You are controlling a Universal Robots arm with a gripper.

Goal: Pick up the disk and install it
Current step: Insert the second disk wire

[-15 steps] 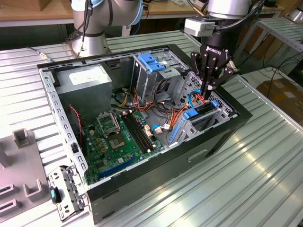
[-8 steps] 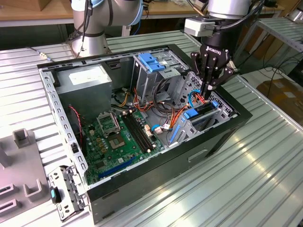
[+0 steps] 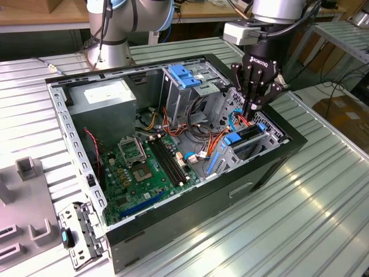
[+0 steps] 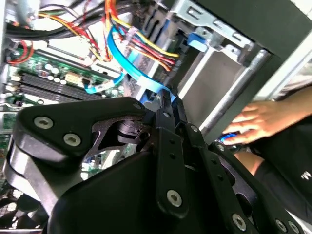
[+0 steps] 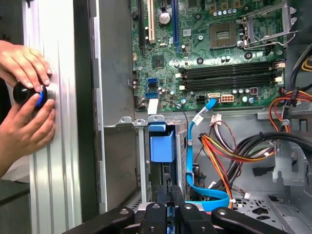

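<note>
Hovering at the 2 o'clock side of the open computer case [image 3: 173, 144], the gripper [image 3: 255, 108] has its fingers drawn together above the disk [image 3: 245, 137], which sits in the drive cage [image 3: 230, 151]; whether the fingers grasp it cannot be told.

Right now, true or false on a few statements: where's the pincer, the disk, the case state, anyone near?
1. The pincer is above the drive cage at the exterior view's right end of the case. True.
2. The case is closed. False: it is open, motherboard exposed.
3. A person's hands are on the table beside the case. True.
4. The disk lies on the table. False: it sits in the drive cage under the pincer.
</note>
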